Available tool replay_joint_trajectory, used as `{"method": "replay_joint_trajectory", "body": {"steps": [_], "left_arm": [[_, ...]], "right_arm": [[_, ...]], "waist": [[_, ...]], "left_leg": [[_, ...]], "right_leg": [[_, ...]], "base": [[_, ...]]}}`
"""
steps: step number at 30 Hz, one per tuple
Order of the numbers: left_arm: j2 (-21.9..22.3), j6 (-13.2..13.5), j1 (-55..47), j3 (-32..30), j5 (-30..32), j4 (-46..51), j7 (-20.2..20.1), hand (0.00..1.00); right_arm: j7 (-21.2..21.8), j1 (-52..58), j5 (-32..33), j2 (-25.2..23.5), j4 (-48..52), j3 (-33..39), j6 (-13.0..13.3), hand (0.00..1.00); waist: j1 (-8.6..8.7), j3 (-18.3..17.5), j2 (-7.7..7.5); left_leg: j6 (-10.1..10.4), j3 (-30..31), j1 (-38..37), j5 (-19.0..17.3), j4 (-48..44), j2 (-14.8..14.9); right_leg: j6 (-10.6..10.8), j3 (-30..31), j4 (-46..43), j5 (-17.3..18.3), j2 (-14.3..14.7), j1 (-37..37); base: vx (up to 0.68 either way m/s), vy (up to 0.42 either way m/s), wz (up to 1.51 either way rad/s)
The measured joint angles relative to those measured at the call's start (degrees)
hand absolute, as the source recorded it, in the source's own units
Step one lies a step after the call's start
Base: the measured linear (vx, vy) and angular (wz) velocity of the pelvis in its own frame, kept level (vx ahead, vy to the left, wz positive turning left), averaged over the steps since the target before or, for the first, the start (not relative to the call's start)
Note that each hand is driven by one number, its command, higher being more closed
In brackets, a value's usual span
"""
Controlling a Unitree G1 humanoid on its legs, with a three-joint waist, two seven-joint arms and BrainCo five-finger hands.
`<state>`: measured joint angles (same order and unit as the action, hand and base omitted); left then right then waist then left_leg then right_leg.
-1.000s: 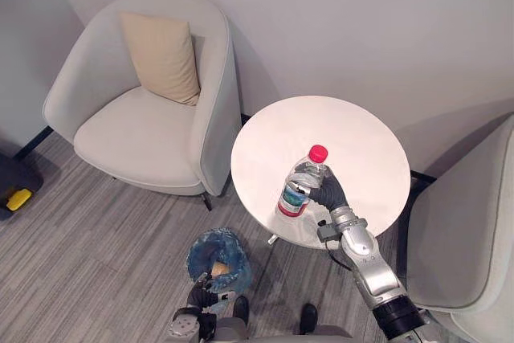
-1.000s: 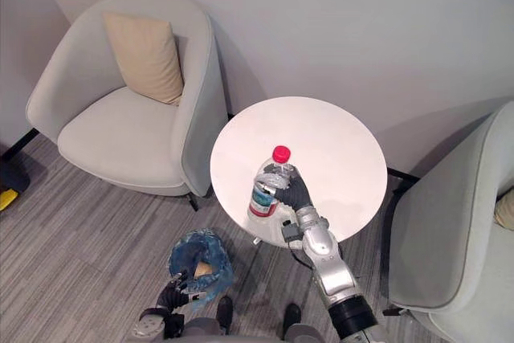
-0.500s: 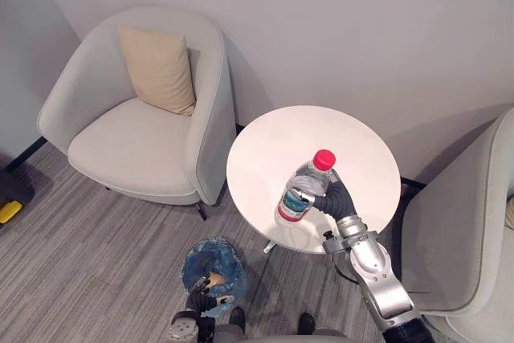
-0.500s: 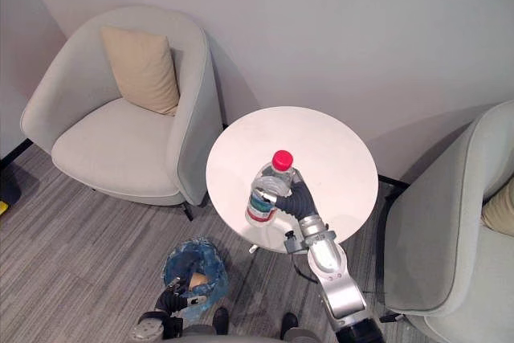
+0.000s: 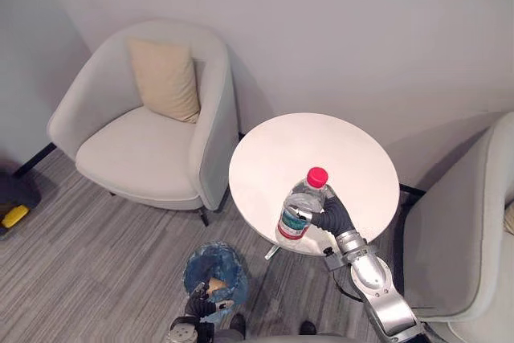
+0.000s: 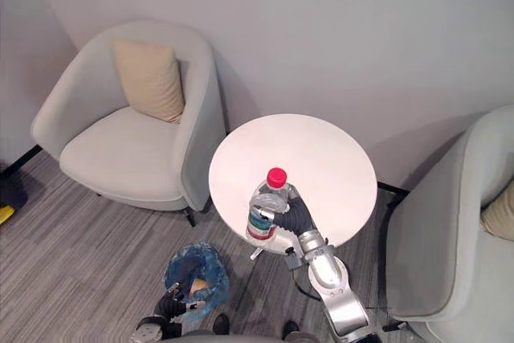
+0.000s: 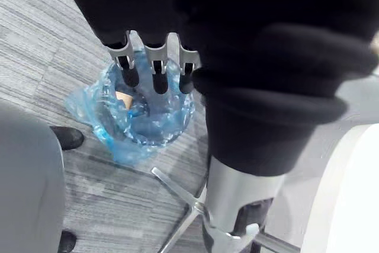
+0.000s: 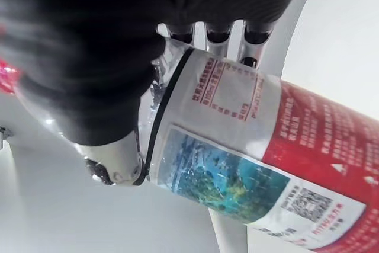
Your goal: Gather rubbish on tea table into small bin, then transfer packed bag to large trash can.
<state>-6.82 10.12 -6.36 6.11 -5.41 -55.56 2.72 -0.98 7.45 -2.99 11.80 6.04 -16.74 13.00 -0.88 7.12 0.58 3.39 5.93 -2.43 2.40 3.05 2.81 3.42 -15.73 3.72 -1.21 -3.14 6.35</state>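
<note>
- Gripped the bottle (image 5: 299, 208) in the right hand (image 5: 330, 216), fingers (image 8: 219, 32) and thumb curled tight round its labelled middle.
- Held it roughly upright, red cap (image 5: 317, 176) above the hand and base below it, over the near edge of the table (image 5: 321, 146).
- Held the base clear of the tabletop.
- Reached in from the lower right, forearm angled up toward the table, wrist bent so the palm faced left onto the bottle.
- Pressed the dark cover of the hand's back away from the table, toward the robot.
- Hung the left hand (image 5: 198, 308) well above the floor (image 5: 96, 247), high over the near side of the bin (image 5: 210, 252).
- Left its fingers (image 7: 155, 72) relaxed and nearly straight, in a row pointing down toward the bin's mouth, closed on nothing.
- Held the fingertips clear of the rim.
- Saw a blue bag (image 7: 95, 111) lining the bin beneath those fingertips, with a tan scrap (image 7: 123, 99) lying inside.
- Found the bin well apart from the right hand, down and to its left, beside the table's foot.
- Saw an armchair (image 5: 136, 146) with a cushion (image 5: 165, 78) far ahead of the left hand.
- Saw a second armchair (image 5: 466, 238) just to the right of the right arm.
</note>
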Motion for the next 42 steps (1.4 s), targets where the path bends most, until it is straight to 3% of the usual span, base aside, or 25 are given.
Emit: {"method": "replay_joint_trajectory", "body": {"steps": [5,7,8,9,10,11,12,13,14,15,16,18,20,22,23,24,25,26,27,30,31,32,36,42], "left_arm": [[0.2,0.2,0.4,0.2,0.1,-0.1,-0.1,0.00],[0.4,0.2,1.1,1.2,0.1,-0.3,-0.1,0.00],[0.6,0.3,1.7,1.5,0.1,-0.4,-0.1,0.00],[0.6,0.3,1.9,2.5,0.1,-0.3,-0.1,0.00],[0.7,0.3,2.0,2.7,0.1,-0.2,-0.1,0.00],[0.8,0.2,2.6,2.9,0.3,-0.4,-0.1,0.00],[0.9,0.3,2.9,3.3,0.6,-0.5,-0.2,0.00],[1.0,0.3,2.9,3.4,1.0,-0.6,-0.2,0.00],[1.6,0.3,2.1,3.5,1.4,-0.7,-0.2,0.00],[1.6,0.3,1.9,3.5,1.6,-0.8,-0.2,0.00],[1.5,0.3,1.9,3.5,1.6,-0.8,-0.2,0.00],[0.7,0.3,2.1,3.6,1.7,-0.7,-0.3,0.00],[0.2,0.3,2.1,4.7,1.8,-0.5,-0.2,0.00],[-0.6,0.3,2.3,5.5,2.2,-0.4,-0.3,0.00],[-0.6,0.3,2.3,5.7,2.3,-0.4,-0.3,0.00],[-0.7,0.3,2.2,6.4,2.7,-0.5,-0.3,0.00],[-1.0,0.3,2.2,6.9,2.8,-0.5,-0.3,0.00],[-1.1,0.3,2.2,6.9,2.7,-0.5,-0.4,0.00],[-1.3,0.3,2.1,6.9,2.7,-0.5,-0.4,0.00],[-1.8,0.4,2.4,6.8,2.7,-0.8,-0.5,0.00],[-1.9,0.4,2.4,6.8,2.8,-0.8,-0.6,0.00],[-2.1,0.3,2.9,6.8,2.9,-1.6,-0.8,0.00],[-1.1,0.4,2.5,6.4,2.8,-1.2,-1.3,0.00],[-1.0,0.4,2.2,4.5,2.9,-1.3,-1.3,0.00]], "right_arm": [[-0.2,0.0,0.0,-0.1,-0.1,0.3,0.1,1.00],[-0.5,-0.3,0.0,0.4,-0.1,0.7,0.2,1.00],[-1.0,-0.7,0.0,0.9,-0.2,1.0,0.2,1.00],[-1.7,-0.9,-0.3,1.1,-0.5,1.2,0.2,1.00],[-1.9,-0.9,-0.6,1.3,-0.4,1.4,0.2,1.00],[-2.6,-1.2,-1.0,0.9,-0.6,1.8,0.1,1.00],[-2.7,-1.6,-1.1,0.7,-0.5,2.7,0.2,1.00],[-2.7,-1.6,-1.2,0.9,-0.5,3.1,0.2,1.00],[-2.8,-1.6,-1.3,1.3,-0.5,4.0,0.2,1.00],[-3.1,-1.5,-1.9,0.8,-0.6,4.9,0.1,1.00],[-3.2,-1.5,-2.1,0.4,-0.6,5.0,0.1,1.00],[-3.9,-1.9,-2.5,-0.5,-1.2,5.0,0.1,1.00],[-3.9,-2.2,-3.3,-1.4,-2.4,4.9,0.1,1.00],[-3.7,-2.3,-3.9,-2.1,-3.7,4.2,0.0,1.00],[-3.7,-2.2,-4.0,-2.1,-4.0,4.2,-0.2,1.00],[-3.6,-1.9,-4.1,-1.9,-4.5,4.3,-0.3,1.00],[-3.2,-1.3,-4.4,-2.0,-4.6,4.6,-0.5,1.00],[-2.9,-0.9,-4.4,-1.8,-4.6,4.8,-0.6,1.00],[-2.3,-0.1,-4.4,-2.1,-4.6,4.8,-0.6,1.00],[-2.2,0.1,-4.4,-2.3,-4.6,5.2,-0.6,1.00],[-2.2,0.0,-4.3,-2.5,-4.6,5.2,-0.5,1.00],[-2.3,0.2,-4.3,-2.6,-4.7,5.7,-0.3,1.00],[-2.3,1.1,-4.3,-2.4,-4.6,8.1,-0.5,1.00],[-2.3,1.7,-4.3,-2.9,-4.6,10.1,-0.5,1.00]], "waist": [[-0.23,0.4,1.15],[-0.74,1.0,2.06],[-1.38,1.7,2.74],[-1.48,1.8,2.81],[-1.36,1.6,2.99],[-1.31,1.7,2.00],[-0.95,1.7,2.13],[-0.67,1.6,2.21],[0.24,1.8,3.00],[0.23,1.4,3.69],[0.12,1.4,3.29],[0.01,1.7,1.96],[-0.02,1.6,0.93],[0.49,2.2,-0.18],[0.60,2.2,-0.25],[1.31,2.3,-0.45],[1.98,2.2,-0.03],[2.23,2.3,0.02],[3.13,2.2,-0.48],[3.21,2.4,-1.18],[3.20,2.2,-1.65],[3.33,2.0,-2.99],[2.56,1.5,-0.29],[1.81,1.5,-0.64]], "left_leg": [[0.4,5.1,3.5,1.0,-1.4,-0.6],[0.4,5.3,5.5,1.0,-3.6,-0.9],[0.1,2.6,7.4,1.1,-5.4,-1.1],[-2.3,-2.2,8.2,2.1,-6.0,-1.3],[-6.3,-6.7,8.1,0.5,-5.1,-0.8],[-9.0,-14.8,8.9,-2.0,-7.7,0.3],[-10.2,-20.8,10.1,-3.2,-12.3,1.6],[-10.0,-23.2,9.9,-3.0,-13.3,1.8],[-4.7,-24.6,7.7,-1.6,-10.5,2.4],[-3.9,-24.1,5.5,-1.9,-7.8,2.3],[-3.5,-23.8,4.8,-1.5,-6.6,2.0],[-3.6,-23.1,3.5,-0.9,-5.2,0.9],[-4.5,-23.1,2.5,-1.8,-5.2,-0.5],[-5.4,-21.9,1.9,-3.3,-5.2,-3.6],[-5.6,-21.3,1.7,-3.5,-5.2,-4.1],[-5.9,-19.0,1.7,-3.7,-5.4,-4.9],[-6.0,-16.6,1.3,-3.6,-5.7,-5.1],[-6.2,-15.1,1.4,-3.6,-5.9,-4.9],[-6.2,-11.9,1.8,-3.5,-6.2,-4.7],[-5.8,-7.1,2.0,-2.9,-6.4,-4.5],[-5.4,-6.5,2.3,-2.6,-6.8,-4.8],[-4.8,-3.8,3.1,-2.5,-8.0,-5.9],[-2.8,-0.1,3.6,-0.9,-5.7,-4.0],[-1.4,3.2,2.0,0.1,-3.2,-2.8]], "right_leg": [[-0.7,-5.5,0.0,0.8,0.2,0.0],[-0.9,-7.1,-2.0,2.2,-0.1,-0.8],[-1.3,-8.2,-4.3,3.6,-0.6,-1.6],[-1.8,-9.6,-5.8,4.7,-1.4,-2.1],[-2.0,-10.8,-6.3,4.9,-2.1,-2.3],[-2.2,-12.8,-7.6,5.5,-3.4,-3.6],[-1.8,-14.2,-8.6,5.9,-4.7,-3.5],[-1.5,-14.7,-8.8,6.0,-5.0,-3.3],[-1.0,-15.5,-9.6,6.4,-4.5,-2.2],[-0.9,-15.5,-9.7,6.4,-4.0,-1.5],[-1.0,-15.5,-9.7,6.4,-4.2,-1.3],[-0.4,-15.3,-11.1,6.7,-5.3,-0.8],[1.0,-14.2,-15.8,9.6,-7.8,-1.7],[2.3,-14.1,-24.2,14.0,-12.9,-3.0],[1.6,-13.6,-26.0,14.6,-13.7,-3.3],[-1.1,-8.2,-31.1,14.1,-14.3,-5.2],[-4.4,-3.1,-35.8,12.9,-13.6,-7.3],[-5.0,0.0,-37.5,14.1,-12.5,-8.7],[-3.3,6.4,-37.0,16.6,-9.2,-9.9],[-1.5,14.0,-28.5,17.2,-3.8,-11.0],[-1.4,14.4,-25.5,16.0,-3.7,-10.4],[0.2,12.8,-22.3,11.4,-4.3,-9.1],[-0.8,8.1,-16.7,9.5,-2.4,-6.4],[-1.1,4.7,-12.7,9.1,-0.9,-2.2]], "base": [[0.02,-0.055,0.64],[-0.03,-0.017,0.51],[-0.08,0.002,0.54],[-0.08,0.035,0.58],[-0.05,0.066,0.67],[0.02,0.049,0.72],[0.07,0.021,0.74],[0.11,0.000,0.69],[0.10,0.046,0.52],[0.09,0.055,0.40],[0.05,0.089,0.20],[0.02,0.089,0.18],[-0.03,0.109,0.14],[-0.06,0.106,0.27],[0.00,0.098,0.58],[0.02,0.093,0.85],[0.09,0.076,0.99],[0.11,-0.006,1.18],[0.11,-0.042,0.97],[0.07,-0.097,0.99],[0.06,-0.129,1.18],[0.10,-0.140,0.93],[0.12,-0.121,0.57],[0.08,-0.087,0.31]]}}
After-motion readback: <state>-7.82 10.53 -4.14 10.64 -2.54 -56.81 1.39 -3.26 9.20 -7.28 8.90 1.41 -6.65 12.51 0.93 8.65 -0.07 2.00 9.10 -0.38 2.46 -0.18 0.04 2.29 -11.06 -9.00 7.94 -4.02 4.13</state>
